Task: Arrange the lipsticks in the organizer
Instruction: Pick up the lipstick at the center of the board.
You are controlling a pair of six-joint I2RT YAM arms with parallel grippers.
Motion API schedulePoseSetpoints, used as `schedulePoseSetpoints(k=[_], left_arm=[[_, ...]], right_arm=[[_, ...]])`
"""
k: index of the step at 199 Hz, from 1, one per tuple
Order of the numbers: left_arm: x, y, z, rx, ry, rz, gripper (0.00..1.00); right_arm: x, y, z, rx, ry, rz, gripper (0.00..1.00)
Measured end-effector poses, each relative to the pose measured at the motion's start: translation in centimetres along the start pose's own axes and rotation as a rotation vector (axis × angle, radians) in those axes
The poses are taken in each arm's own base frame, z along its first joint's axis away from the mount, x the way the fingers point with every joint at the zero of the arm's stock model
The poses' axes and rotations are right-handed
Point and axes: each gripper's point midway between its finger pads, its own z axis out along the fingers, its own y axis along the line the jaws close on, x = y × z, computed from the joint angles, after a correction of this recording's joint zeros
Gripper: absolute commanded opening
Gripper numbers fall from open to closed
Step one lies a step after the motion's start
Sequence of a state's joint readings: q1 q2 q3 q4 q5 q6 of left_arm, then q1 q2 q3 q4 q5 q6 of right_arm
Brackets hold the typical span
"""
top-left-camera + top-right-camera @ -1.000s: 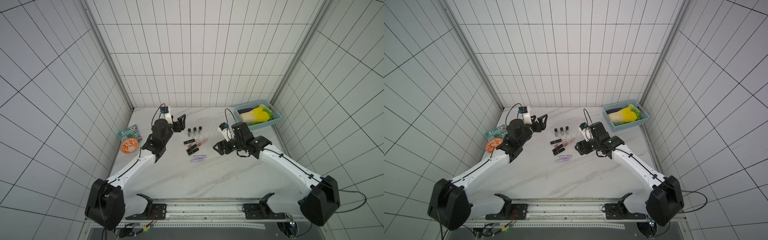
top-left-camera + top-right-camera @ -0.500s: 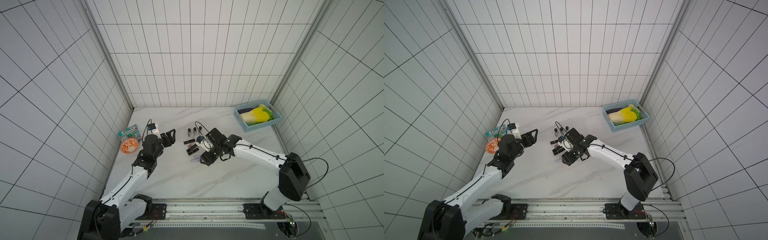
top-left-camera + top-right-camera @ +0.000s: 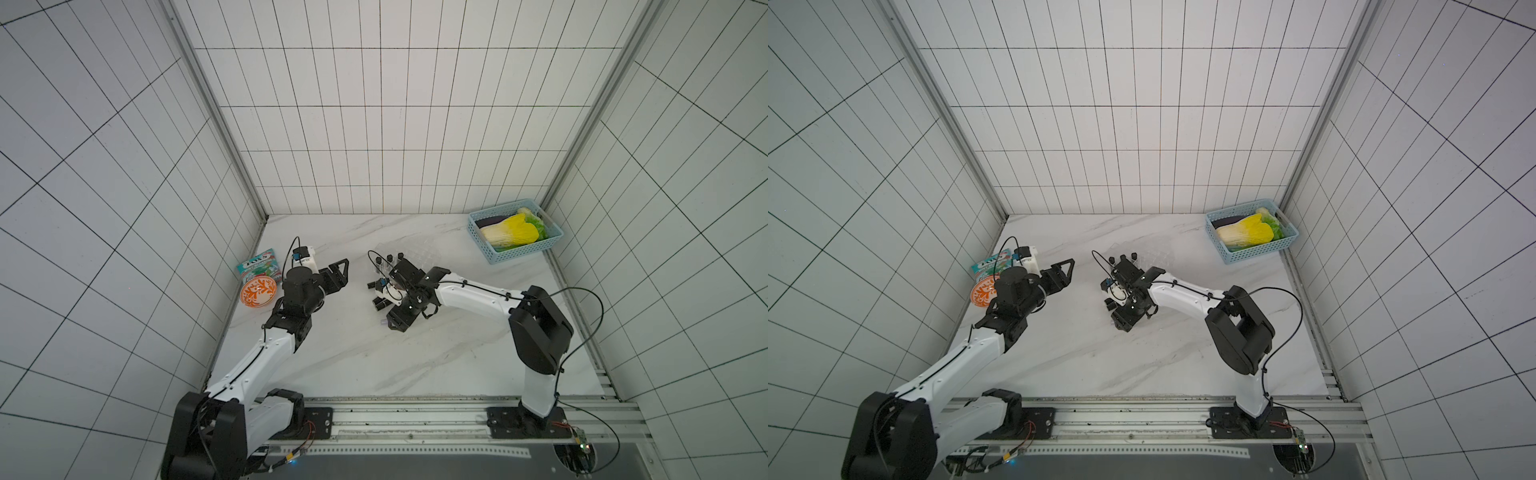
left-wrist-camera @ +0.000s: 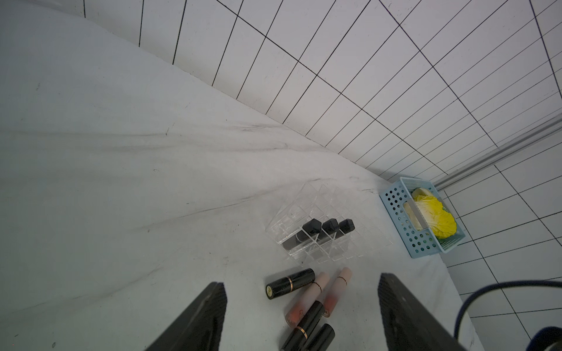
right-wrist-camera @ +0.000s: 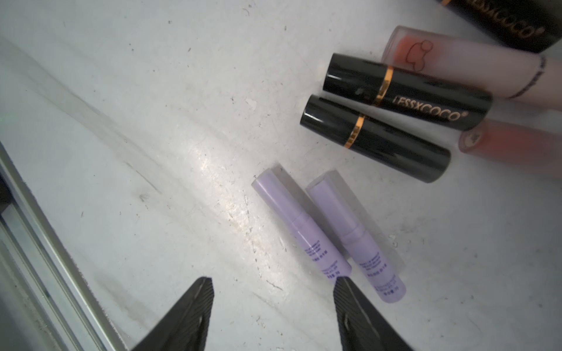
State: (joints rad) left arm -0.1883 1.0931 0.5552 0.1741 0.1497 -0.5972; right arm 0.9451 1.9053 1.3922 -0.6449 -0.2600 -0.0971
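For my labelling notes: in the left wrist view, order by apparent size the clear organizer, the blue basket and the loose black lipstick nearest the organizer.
1. clear organizer, slightly wider than the blue basket, but nearer the camera, so unsure.
2. blue basket.
3. black lipstick, clearly smallest.

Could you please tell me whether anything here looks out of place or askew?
Nothing looks spilled or broken, but seven lipsticks lie scattered flat on the table beside the organizer, which holds only three black ones.
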Motion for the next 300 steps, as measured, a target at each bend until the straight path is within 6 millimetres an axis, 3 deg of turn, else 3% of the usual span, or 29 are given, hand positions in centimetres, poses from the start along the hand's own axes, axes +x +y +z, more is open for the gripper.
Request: schedulePoseSetpoints(k=[91,132,183,210,226,244,280,300], left_arm=[[0.2,-0.2,0.0,0.012,0.012,-0.002,0.76],[-0.1,-0.6,-0.1,0.02,0.008,0.0,0.76],[-0.5,-0.9,-0.5,0.03,0.0,0.002,0.76],[-1.1,-2.4,-1.4,0.086,-0.011,0.031,0.77],[-1.9,-4.3,-2.5,0.165,-0.02,0.065,0.77],[-2.7,-7.3,-4.0,0.299,-0.025,0.107,0.79],[-2.9,-13.2,-5.9,0.586,0.075,0.17,0.75],[-2.2,-16.0,-6.4,0.743,0.176,0.179,0.72]], right_arm=[[1.0,-0.6,2.8,0.032,0.078,-0.02,0.57],[1.0,-0.6,3.7,0.069,0.115,-0.038,0.46],[0.7,-0.9,4.1,0.136,0.137,-0.035,0.19],[0.6,-0.8,3.3,0.137,0.113,-0.018,0.18],[0.3,-0.4,1.4,0.123,0.064,0.0,0.19],[-0.8,0.4,-2.5,0.099,-0.056,0.015,0.2],[-3.3,1.4,-14.2,0.036,-0.412,0.06,0.21],[-3.3,1.5,-19.0,0.008,-0.552,0.08,0.2]])
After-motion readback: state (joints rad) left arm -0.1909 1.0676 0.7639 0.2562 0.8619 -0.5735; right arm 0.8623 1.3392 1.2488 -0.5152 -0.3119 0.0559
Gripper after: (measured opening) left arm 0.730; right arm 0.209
